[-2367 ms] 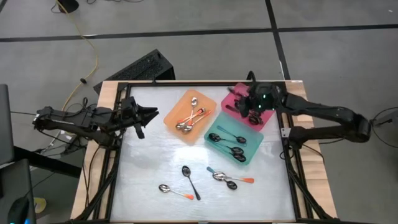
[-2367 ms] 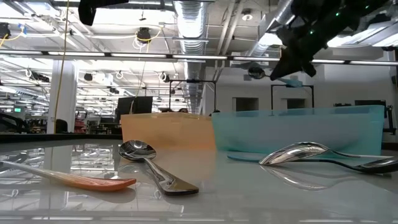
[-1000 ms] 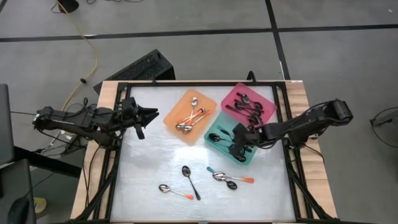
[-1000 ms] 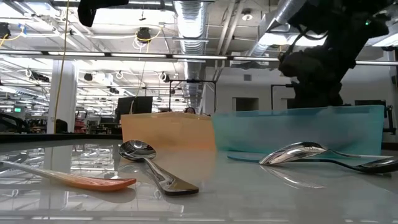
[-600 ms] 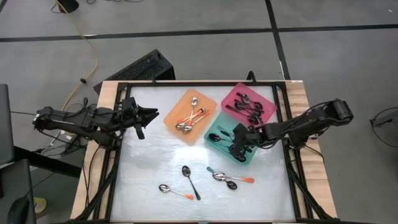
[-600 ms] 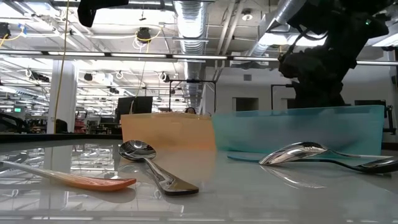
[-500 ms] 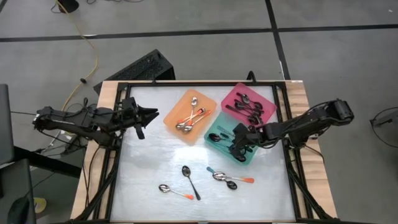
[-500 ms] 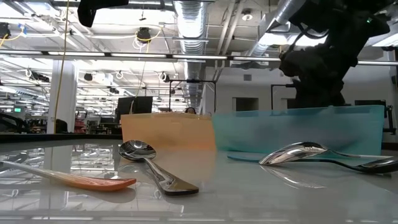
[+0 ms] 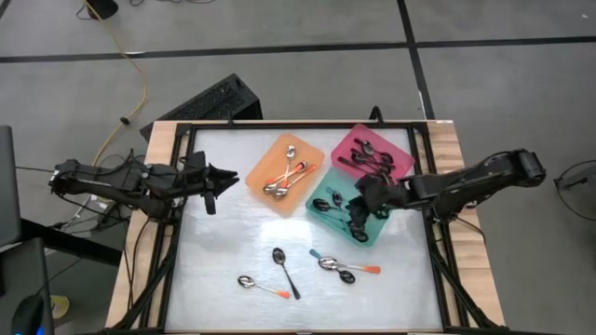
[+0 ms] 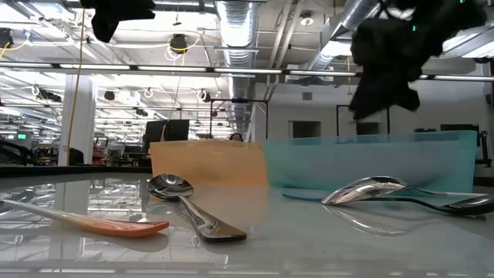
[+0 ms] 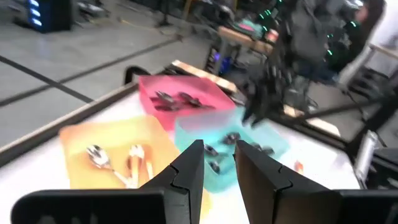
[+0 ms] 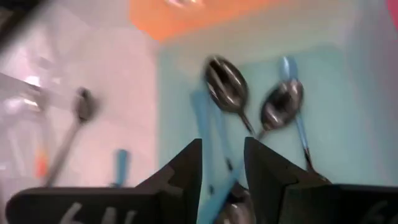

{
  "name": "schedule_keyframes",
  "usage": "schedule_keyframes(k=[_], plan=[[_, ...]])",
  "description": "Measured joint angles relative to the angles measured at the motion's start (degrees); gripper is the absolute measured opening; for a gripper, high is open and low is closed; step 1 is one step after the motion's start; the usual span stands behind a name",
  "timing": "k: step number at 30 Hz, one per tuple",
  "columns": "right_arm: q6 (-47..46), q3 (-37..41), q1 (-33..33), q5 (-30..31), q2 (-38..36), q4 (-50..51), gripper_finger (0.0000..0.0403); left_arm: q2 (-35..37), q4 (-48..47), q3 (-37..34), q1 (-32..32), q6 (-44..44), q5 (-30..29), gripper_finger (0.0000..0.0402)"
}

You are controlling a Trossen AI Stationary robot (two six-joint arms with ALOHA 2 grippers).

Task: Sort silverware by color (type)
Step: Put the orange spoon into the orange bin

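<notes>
Your right gripper (image 9: 358, 207) hangs over the teal tray (image 9: 328, 191), at about three o'clock from the table's (image 9: 223, 242) middle, its fingers (image 12: 186, 171) parted by a narrow gap with nothing between them; below it lie teal-handled spoons (image 12: 283, 106) inside that tray. Your left gripper (image 9: 226, 174) waits over the table's nine o'clock edge, pointing toward the trays, fingers (image 11: 189, 165) slightly apart and holding nothing. Just at eleven o'clock from the teal tray sits the orange tray (image 9: 265, 158) with orange-handled spoons (image 9: 287, 175) in it, and at one o'clock from it the pink tray (image 9: 402, 149) with black spoons (image 9: 372, 160). Still loose on the table toward six o'clock you have a black spoon (image 9: 284, 268), an orange-handled spoon (image 9: 261, 286) near its seven o'clock, and a small crossed cluster (image 9: 343, 268) at its three o'clock, where a teal handle, an orange handle and dark bowls overlap, so you cannot count them surely. In the low view the orange and teal tray walls (image 10: 363, 158) stand behind the loose spoons (image 10: 193, 205) and hide what lies inside. A dark box (image 9: 209, 100) lies on the floor past the table's eleven o'clock corner.
</notes>
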State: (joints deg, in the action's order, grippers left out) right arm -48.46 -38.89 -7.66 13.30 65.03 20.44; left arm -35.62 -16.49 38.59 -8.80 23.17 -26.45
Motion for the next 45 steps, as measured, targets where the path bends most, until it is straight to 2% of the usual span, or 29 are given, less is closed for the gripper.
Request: schedule_keyframes(k=[7, 12, 18, 22, 28, 32, 36, 39, 45], plan=[[3.5, -5.2, -0.2, -0.1, -7.0, -0.1, 0.0126, 0.0, -1.2, 0.0, 0.0, 0.0, 7.6, 0.0076], [3.9, -8.3, -2.4, -3.7, -8.7, -0.3, 0.0123, 0.0, -1.3, 0.0, 0.0, 0.1, 17.8, 0.0076], [0.2, -9.7, -9.6, -4.7, -6.0, 0.0, 0.0123, 0.0, -5.6, 0.0, 0.0, 2.3, 32.6, 0.0076], [-4.6, -9.7, -15.1, -4.9, -2.3, -0.3, 0.0123, 0.0, -10.3, 0.0, 0.0, 4.4, 37.6, 0.0076], [-8.6, -9.7, -21.2, -4.6, 4.7, -5.7, 0.0123, 0.0, -11.9, 0.0, 0.0, 1.3, 37.8, 0.0076], [-9.7, -9.8, -23.7, -4.5, 10.1, -11.2, 0.0123, 0.0, -12.1, 0.0, 0.0, -1.6, 33.9, 0.0076], [-9.9, -12.0, -24.9, -5.1, 15.3, -11.3, 0.0123, 0.0, -12.3, 0.0, 0.0, -2.4, 30.3, 0.0076], [-7.9, -16.3, -25.4, -5.5, 19.0, -6.8, 0.0123, 0.0, -12.4, 0.0, 0.0, -2.4, 30.1, 0.0076], [0.4, -29.4, -25.8, -5.8, 27.9, 16.8, 0.0123, 0.0, -13.0, 0.0, 0.0, -2.5, 27.6, 0.0076]])
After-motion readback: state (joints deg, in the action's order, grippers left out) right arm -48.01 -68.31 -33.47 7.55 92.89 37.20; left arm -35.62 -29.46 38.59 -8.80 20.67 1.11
